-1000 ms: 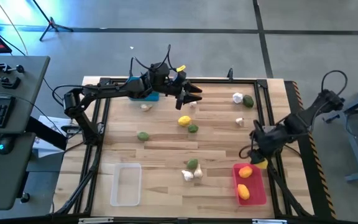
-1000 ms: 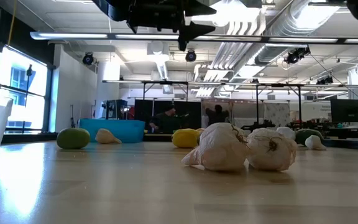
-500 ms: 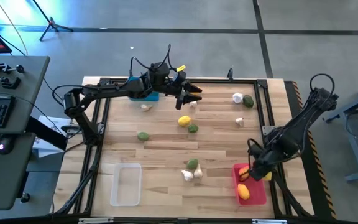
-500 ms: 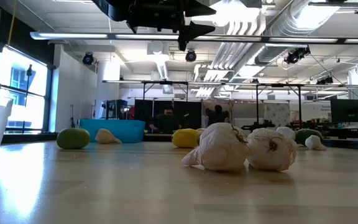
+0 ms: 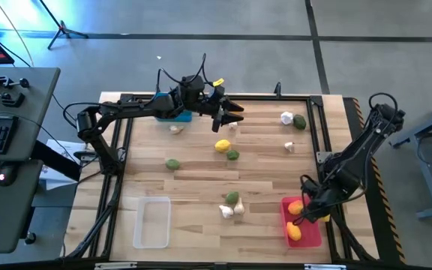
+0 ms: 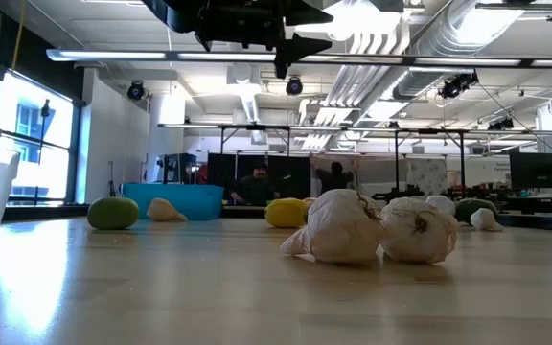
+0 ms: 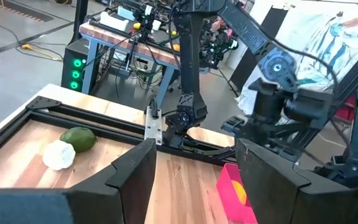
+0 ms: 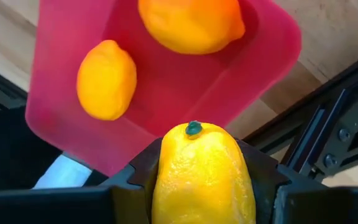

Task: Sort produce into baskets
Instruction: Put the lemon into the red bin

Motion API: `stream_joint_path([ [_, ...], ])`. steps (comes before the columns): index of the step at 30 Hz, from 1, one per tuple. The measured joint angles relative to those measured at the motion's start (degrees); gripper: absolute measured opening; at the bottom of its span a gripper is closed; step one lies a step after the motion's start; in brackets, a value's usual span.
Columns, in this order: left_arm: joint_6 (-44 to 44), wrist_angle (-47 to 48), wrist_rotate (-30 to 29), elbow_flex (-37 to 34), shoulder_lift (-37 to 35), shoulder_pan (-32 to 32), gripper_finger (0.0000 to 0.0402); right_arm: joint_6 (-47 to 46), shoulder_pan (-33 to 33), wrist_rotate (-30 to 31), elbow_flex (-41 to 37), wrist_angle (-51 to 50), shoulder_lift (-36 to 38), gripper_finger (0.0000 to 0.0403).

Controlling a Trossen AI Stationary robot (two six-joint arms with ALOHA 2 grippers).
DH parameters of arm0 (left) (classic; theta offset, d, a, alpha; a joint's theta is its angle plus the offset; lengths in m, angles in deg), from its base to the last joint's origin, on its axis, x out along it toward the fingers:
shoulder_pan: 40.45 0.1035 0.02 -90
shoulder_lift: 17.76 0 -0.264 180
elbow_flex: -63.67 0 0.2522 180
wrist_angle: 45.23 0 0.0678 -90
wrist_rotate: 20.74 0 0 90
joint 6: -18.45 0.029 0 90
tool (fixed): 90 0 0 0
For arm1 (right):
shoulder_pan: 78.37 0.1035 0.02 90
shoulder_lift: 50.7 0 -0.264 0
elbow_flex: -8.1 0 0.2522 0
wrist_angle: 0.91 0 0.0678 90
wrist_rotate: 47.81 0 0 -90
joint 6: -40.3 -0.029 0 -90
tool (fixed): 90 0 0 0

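Observation:
My right gripper (image 8: 202,163) is shut on a yellow lemon (image 8: 202,186) above the red basket (image 8: 166,81) at the table's near right (image 5: 306,229). Two more lemons (image 8: 106,79) (image 8: 191,22) lie in that basket. My left gripper (image 7: 194,149) is open and empty, held high over the far middle of the table (image 5: 233,114), beside the blue basket (image 5: 172,115). Loose on the table are a lemon (image 5: 222,145), green fruits (image 5: 172,163) (image 5: 232,198) (image 5: 299,122) and garlic bulbs (image 5: 226,211) (image 5: 286,117). The clear basket (image 5: 151,222) stands at the near left. My right gripper pinches the lemon by its two long sides (image 8: 164,180) between the two fingers. The fingers point down from above and lie along the lemon. The lemon's green-tipped end (image 8: 194,128) points down toward the basket. It is lifted clear, over the basket's right rim.
The black metal frame (image 5: 328,172) runs round the table, close by the red basket's right side. A green fruit (image 5: 233,154) lies against the loose lemon. Two garlic bulbs (image 6: 338,227) (image 6: 418,230) lie close to the low camera. People show in the room behind.
My right gripper has gone toward the table's near edge with the lemon, from beyond the red basket's far end to a place over the basket. The lemon has stayed in its hold.

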State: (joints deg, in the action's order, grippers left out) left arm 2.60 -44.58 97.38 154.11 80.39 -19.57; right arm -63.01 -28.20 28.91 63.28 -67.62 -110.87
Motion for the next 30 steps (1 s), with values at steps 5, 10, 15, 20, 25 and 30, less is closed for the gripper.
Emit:
stream_joint_path([
  [5,-0.01,0.00,-0.25,0.00,0.00,0.00,0.0209,-1.70,1.05,0.83,-2.71,2.94,2.26,0.0139],
  [10,0.19,-0.10,-0.39,0.00,0.00,0.12,0.0209,-1.44,1.61,1.08,-3.79,2.88,2.56,0.0139],
  [15,0.35,-0.50,-0.41,0.02,0.00,1.68,0.0209,-3.23,1.62,1.49,-3.88,3.34,2.52,0.0139],
  [20,-0.82,-0.45,-0.27,0.02,0.00,3.14,0.0209,-3.58,1.62,4.81,-3.88,3.29,2.46,0.0139],
  [25,0.82,1.31,-0.09,0.02,0.00,2.81,0.0205,-3.62,1.64,6.70,-3.88,2.41,2.37,0.0139],
  [30,4.55,0.93,-5.32,-2.52,-0.05,0.06,0.0167,-3.25,1.64,6.89,-3.88,1.57,2.37,0.0139],
])
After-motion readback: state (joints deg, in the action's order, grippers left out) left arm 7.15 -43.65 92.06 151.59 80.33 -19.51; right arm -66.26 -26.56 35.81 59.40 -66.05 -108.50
